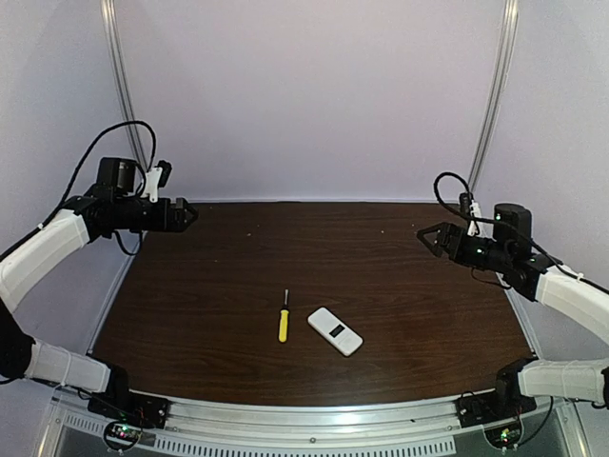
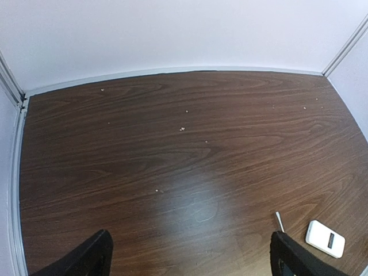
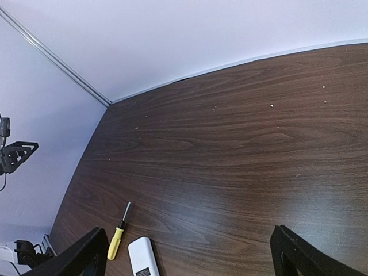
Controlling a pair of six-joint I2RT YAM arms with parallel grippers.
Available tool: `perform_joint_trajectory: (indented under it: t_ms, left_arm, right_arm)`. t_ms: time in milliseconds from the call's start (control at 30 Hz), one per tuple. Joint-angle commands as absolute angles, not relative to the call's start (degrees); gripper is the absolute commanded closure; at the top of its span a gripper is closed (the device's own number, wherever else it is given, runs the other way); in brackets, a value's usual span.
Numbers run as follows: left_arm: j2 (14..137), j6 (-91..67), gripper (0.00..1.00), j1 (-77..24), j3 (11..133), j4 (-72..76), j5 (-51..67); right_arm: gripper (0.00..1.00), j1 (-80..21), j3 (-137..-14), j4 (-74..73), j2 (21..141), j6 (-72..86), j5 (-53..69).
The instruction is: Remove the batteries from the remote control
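Nothing begun: left end effector [image 1: 190,213] and right end effector [image 1: 425,238] hang open; remote control [image 1: 335,331] lies untouched, batteries presumably inside.

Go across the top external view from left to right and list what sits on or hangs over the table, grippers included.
left gripper → yellow-handled screwdriver → remote control → right gripper

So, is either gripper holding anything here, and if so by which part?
Nothing is held. The left gripper and right gripper are both open, raised at the sides, apart from the remote control and screwdriver lying on the table.
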State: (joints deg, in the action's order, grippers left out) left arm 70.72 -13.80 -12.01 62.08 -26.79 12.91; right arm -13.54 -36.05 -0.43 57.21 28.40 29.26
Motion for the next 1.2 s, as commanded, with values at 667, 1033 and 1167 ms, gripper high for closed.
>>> perform_joint_trajectory:
  t_ms: [667,1033,1167]
  left_arm:
    - [70.4,-10.8,0.07,-14.8,58.4,-24.4,20.3]
    - [72.0,-7.6,0.07,-24.5,58.4,-24.2,22.1]
    - [72.7,-7.6,0.07,-25.0,58.5,-24.2,23.2]
  right_arm:
    - [0.0,-34.0,-45.4,-18.4,64.2,24.2,6.5]
    - [0.0,-51.9,-51.2,-19.7,77.1,19.2,-5.8]
    - [0.0,-57.7,-50.9,-18.4,80.6,19.3,-8.0]
